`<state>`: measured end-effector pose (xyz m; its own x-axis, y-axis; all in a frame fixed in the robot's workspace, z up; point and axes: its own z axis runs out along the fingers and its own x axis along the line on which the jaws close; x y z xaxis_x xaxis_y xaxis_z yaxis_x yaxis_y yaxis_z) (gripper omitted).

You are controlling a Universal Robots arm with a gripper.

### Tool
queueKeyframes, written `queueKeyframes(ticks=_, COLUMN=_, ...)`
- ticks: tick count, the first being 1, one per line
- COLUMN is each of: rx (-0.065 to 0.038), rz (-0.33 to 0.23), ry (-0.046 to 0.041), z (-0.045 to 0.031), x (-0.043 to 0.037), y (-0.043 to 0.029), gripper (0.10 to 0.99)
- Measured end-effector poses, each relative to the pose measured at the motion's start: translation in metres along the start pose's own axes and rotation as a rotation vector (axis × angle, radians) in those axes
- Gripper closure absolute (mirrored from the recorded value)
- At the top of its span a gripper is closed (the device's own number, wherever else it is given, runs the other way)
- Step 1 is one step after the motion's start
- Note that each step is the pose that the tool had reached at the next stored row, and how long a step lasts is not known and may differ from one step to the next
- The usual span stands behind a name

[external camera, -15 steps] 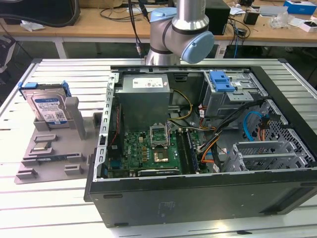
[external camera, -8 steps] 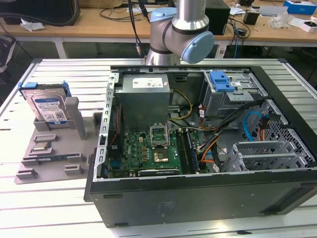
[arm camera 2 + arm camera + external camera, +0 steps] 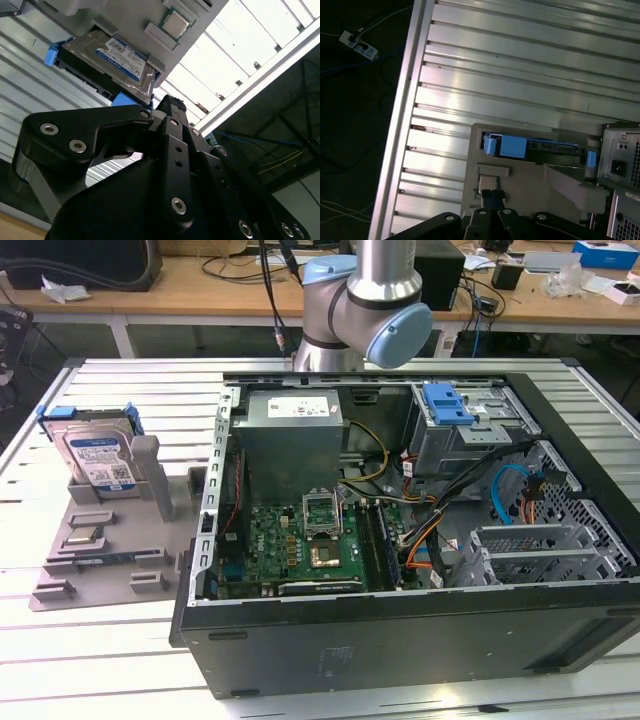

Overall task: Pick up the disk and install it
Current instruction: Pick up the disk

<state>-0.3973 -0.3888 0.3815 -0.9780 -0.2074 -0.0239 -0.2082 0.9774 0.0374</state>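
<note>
The pick-up is in hand: the disk [image 3: 97, 455] stands ungrasped on edge in a grey holder [image 3: 110, 540] on the worktop [image 3: 120, 390], while the end effector [image 3: 492, 196], pressed together and empty, points toward it, so gripping likely calls for spreading first.

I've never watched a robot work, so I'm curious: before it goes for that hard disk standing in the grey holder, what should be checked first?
1. The disk stands upright in its grey holder: ok.
2. The pincer is empty: ok.
3. The pincer is open for a grasp: not ok, it is shut.
4. The pincer is apart from the disk: ok, no contact.
5. The computer case is open on top: ok.
6. The drive bay is free for the disk: cannot tell.
</note>
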Motion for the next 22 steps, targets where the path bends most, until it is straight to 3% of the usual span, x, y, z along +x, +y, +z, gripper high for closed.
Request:
queueKeyframes(ticks=1, rx=0.0, rz=-0.02, ry=0.0008, z=0.0, x=0.0, y=0.0, gripper=0.98)
queueKeyframes(ticks=5, rx=-0.005, rz=-0.216, ry=0.0081, z=0.0, x=0.0, y=0.0, gripper=0.98)
queueKeyframes(ticks=12, rx=-0.009, rz=-0.37, ry=0.0139, z=0.0, x=0.0, y=0.0, gripper=0.98)
queueKeyframes(ticks=14, rx=-0.01, rz=-0.438, ry=0.0164, z=0.0, x=0.0, y=0.0, gripper=0.98)
queueKeyframes(ticks=19, rx=-0.012, rz=-0.518, ry=0.0195, z=0.0, x=0.0, y=0.0, gripper=0.98)
queueKeyframes(ticks=22, rx=-0.014, rz=-0.598, ry=0.0224, z=0.0, x=0.0, y=0.0, gripper=0.98)
